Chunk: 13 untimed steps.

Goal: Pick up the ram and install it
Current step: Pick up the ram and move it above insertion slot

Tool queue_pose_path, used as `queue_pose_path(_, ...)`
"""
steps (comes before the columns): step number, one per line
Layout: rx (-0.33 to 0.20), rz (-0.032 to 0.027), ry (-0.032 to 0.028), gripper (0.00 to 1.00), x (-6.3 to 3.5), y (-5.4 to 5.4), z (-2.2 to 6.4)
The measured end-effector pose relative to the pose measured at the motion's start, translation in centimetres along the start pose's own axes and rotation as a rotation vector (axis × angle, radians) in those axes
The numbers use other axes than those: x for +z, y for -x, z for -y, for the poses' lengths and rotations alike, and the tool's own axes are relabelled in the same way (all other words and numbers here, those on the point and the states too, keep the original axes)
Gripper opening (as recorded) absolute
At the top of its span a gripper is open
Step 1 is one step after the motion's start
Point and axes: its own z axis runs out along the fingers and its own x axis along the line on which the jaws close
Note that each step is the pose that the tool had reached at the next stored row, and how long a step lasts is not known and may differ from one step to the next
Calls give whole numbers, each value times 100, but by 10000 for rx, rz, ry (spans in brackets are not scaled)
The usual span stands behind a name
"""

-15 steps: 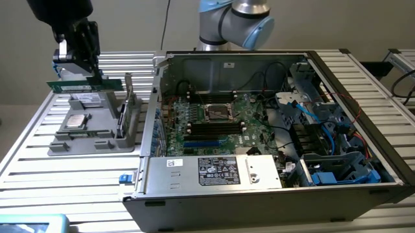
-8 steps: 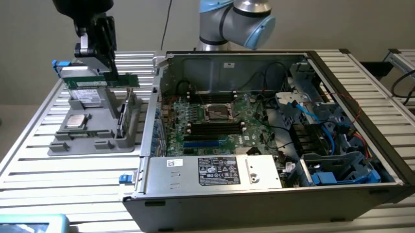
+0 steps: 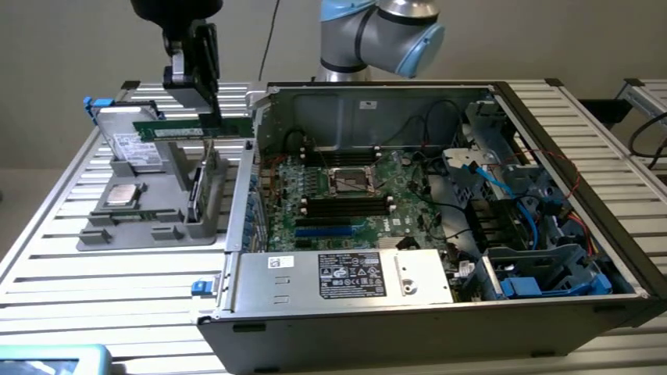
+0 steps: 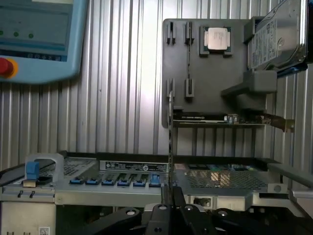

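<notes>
The ram is hanging level in the air, the hand pinching its upper edge, just above the gray parts holder that is sitting on the slatted tabletop beside the open computer case.

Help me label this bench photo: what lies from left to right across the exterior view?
Small blue plastic clip → long green ram stick → square silver processor socket → blue plastic drive bracket.

Claw grips ram (held level) above grey tray; case open
</notes>
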Motion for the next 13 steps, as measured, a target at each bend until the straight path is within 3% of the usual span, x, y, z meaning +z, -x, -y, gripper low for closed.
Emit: queue_pose_path(13,1,-1,1,12,0,-10,592)
